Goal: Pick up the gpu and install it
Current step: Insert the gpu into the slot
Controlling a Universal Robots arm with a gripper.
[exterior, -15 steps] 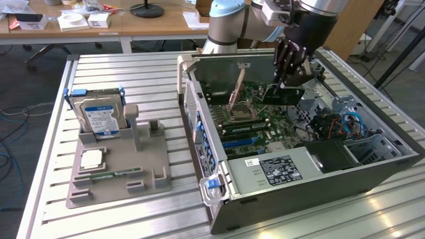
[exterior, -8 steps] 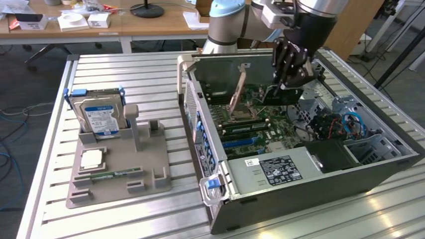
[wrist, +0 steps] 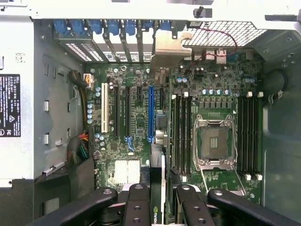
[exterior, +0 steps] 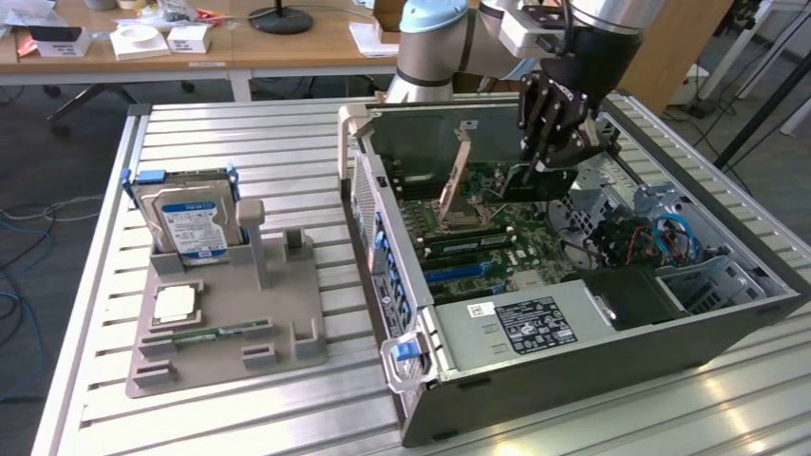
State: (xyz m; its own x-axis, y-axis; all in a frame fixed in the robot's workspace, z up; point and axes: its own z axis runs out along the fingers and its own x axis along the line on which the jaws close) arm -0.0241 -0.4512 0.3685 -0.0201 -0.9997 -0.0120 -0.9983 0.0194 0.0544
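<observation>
The gpu (exterior: 526, 185) hangs upright inside the open computer case (exterior: 609, 380), a little above the green motherboard (exterior: 507, 237). My gripper (exterior: 548, 166) reaches down from above and is shut on the card's top edge. The card's pale metal bracket (exterior: 455, 180) points toward the case's rear wall on the exterior view's left. In the wrist view the gpu (wrist: 157, 188) shows edge-on between the black fingers (wrist: 136, 202), and my gripper (wrist: 160, 205) holds it close beside the line of the long blue slot (wrist: 151, 113). Its bracket (wrist: 171, 47) stands near the rear slot openings.
Memory slots and the empty processor socket (wrist: 214, 141) lie beside the card. The power supply (exterior: 533, 323) and cables (exterior: 659, 237) fill the case's near end. On the exterior view's left a grey holder (exterior: 292, 313) carries a hard drive (exterior: 190, 223), a processor chip (exterior: 174, 304) and a memory stick (exterior: 209, 334).
</observation>
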